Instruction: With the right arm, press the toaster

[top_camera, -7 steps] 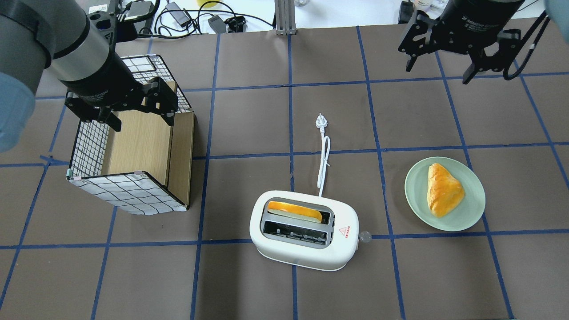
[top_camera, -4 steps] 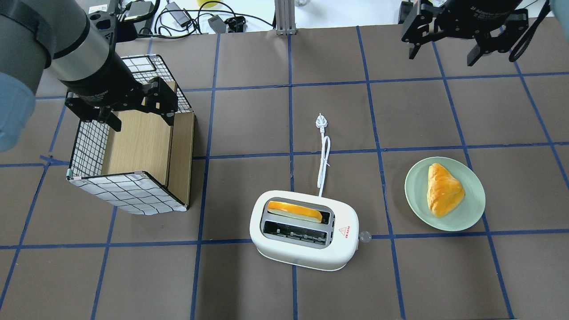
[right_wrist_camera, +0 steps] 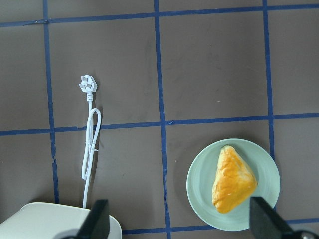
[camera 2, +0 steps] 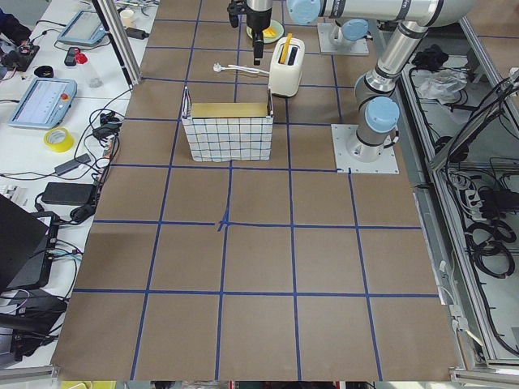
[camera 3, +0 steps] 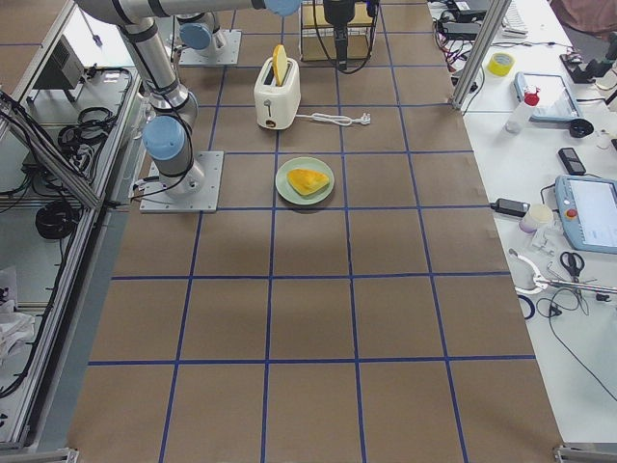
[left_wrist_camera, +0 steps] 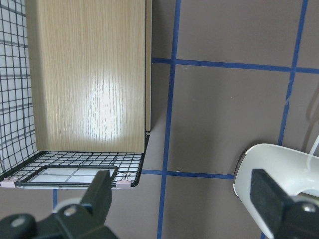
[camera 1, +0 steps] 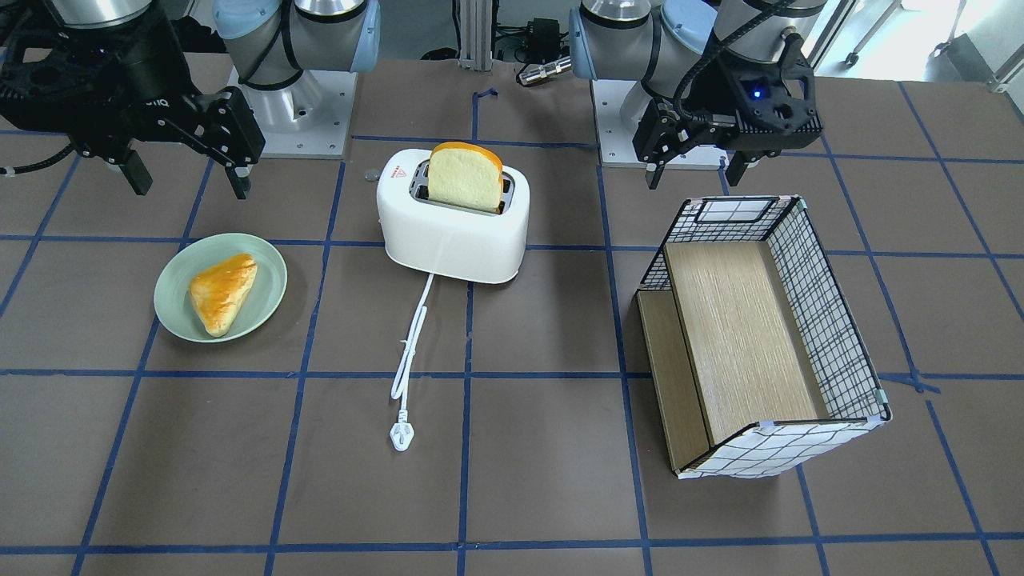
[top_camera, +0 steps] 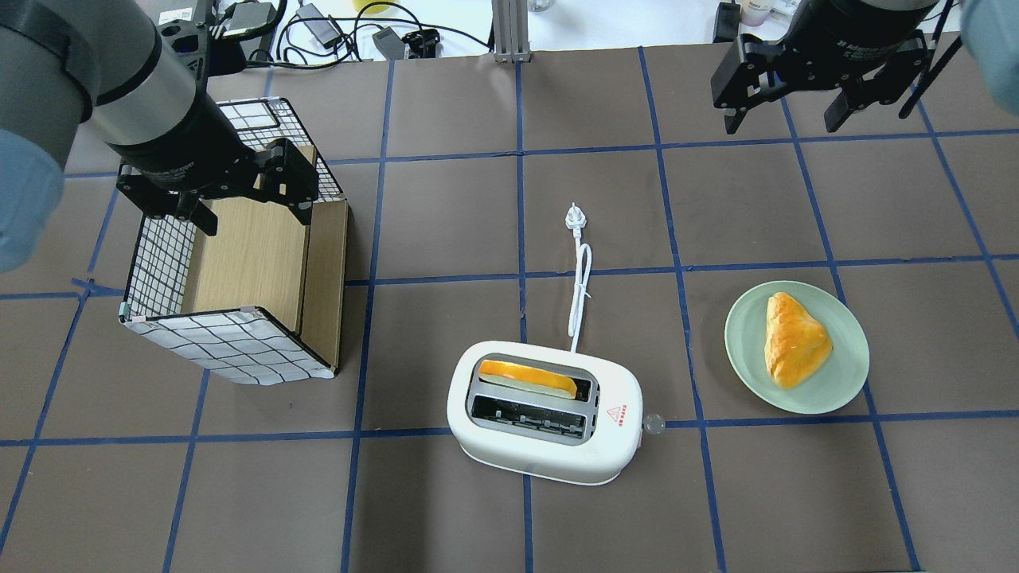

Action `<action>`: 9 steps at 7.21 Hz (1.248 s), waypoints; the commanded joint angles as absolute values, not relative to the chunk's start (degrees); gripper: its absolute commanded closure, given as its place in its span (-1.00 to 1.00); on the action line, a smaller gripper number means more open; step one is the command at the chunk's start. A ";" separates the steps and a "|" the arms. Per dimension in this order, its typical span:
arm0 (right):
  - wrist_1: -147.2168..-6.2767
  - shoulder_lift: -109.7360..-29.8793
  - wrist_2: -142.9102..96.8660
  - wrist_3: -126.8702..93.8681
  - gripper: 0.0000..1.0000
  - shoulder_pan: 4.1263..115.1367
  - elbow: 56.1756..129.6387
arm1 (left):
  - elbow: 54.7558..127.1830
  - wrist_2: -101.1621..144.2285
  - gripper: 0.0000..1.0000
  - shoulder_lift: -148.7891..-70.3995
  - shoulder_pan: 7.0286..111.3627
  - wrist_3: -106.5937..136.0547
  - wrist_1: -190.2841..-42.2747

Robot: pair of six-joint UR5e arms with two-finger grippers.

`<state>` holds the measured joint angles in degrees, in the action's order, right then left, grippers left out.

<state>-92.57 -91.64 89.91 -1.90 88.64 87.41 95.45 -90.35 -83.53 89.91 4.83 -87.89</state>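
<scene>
Upper right of overhead view: right arm's black pincer [top_camera: 780, 115] spread, holding nothing, above far edge of brown tabletop [top_camera: 756, 215]; white rounded plastic toaster [top_camera: 545, 414] sits lower centre, well apart, open tabletop between.

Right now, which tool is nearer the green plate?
Right. The right tool hangs above the table near the plate, on its side of the toaster; the left tool is over the grid box, on the other side.
</scene>
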 commanded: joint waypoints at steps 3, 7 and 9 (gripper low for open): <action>-89.23 -91.85 89.74 -4.83 -1.00 88.07 89.83 | 95.45 -90.35 -1.00 -83.50 89.91 4.83 -87.89; -83.33 -88.95 90.35 -4.92 -1.00 88.41 84.20 | 95.45 -90.35 -1.00 -83.50 89.91 4.83 -87.89; -83.23 -89.03 89.65 -7.02 -1.00 88.50 84.46 | 95.45 -90.35 -1.00 -83.50 89.91 4.83 -87.89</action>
